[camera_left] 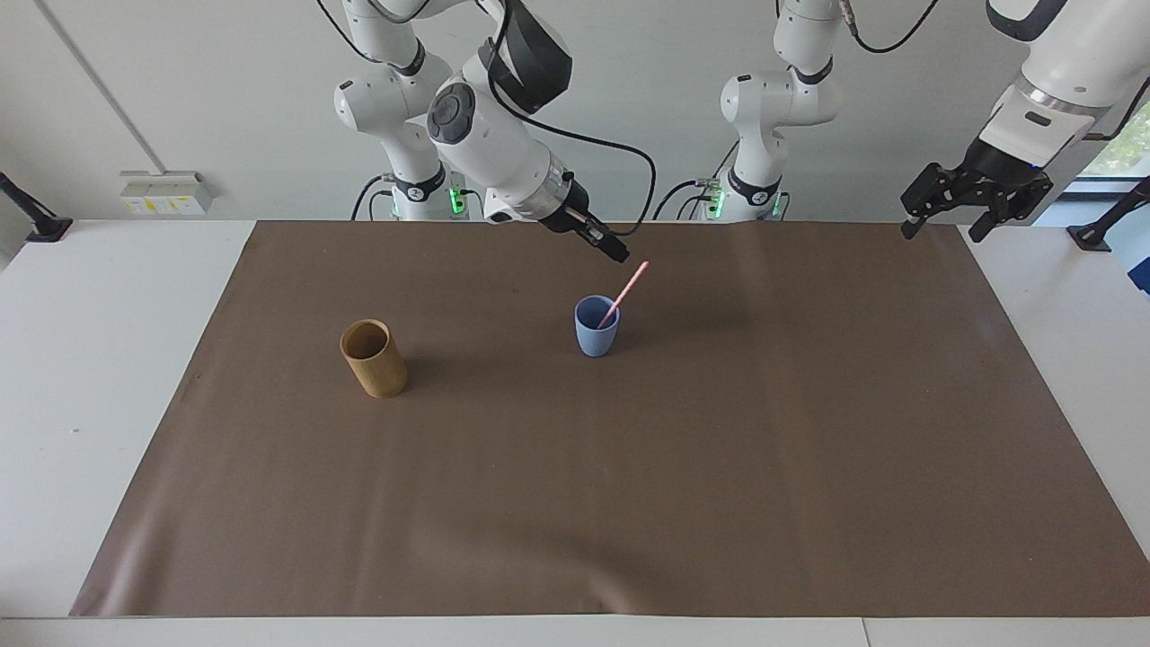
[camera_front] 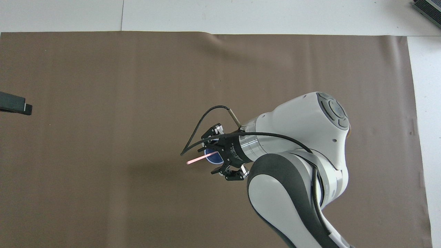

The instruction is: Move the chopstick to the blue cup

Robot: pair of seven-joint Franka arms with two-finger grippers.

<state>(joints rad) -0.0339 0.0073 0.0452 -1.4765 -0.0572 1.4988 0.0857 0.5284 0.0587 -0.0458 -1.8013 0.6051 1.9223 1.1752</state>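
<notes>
Brown-covered table [camera_left: 809,467]: thin pink chopstick [camera_left: 626,293] leaning inside small light-blue tapered cup [camera_left: 596,329]; right tool [camera_left: 614,252] above, spread, empty; left tool [camera_left: 945,216] waiting, spread, empty.

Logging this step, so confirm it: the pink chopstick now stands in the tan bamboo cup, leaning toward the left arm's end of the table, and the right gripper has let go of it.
Not quite. The facing view shows the pink chopstick standing in the blue cup, not the tan bamboo cup, which is empty. The rest holds: it leans toward the left arm's end, and the right gripper is open above it, clear of it.
</notes>
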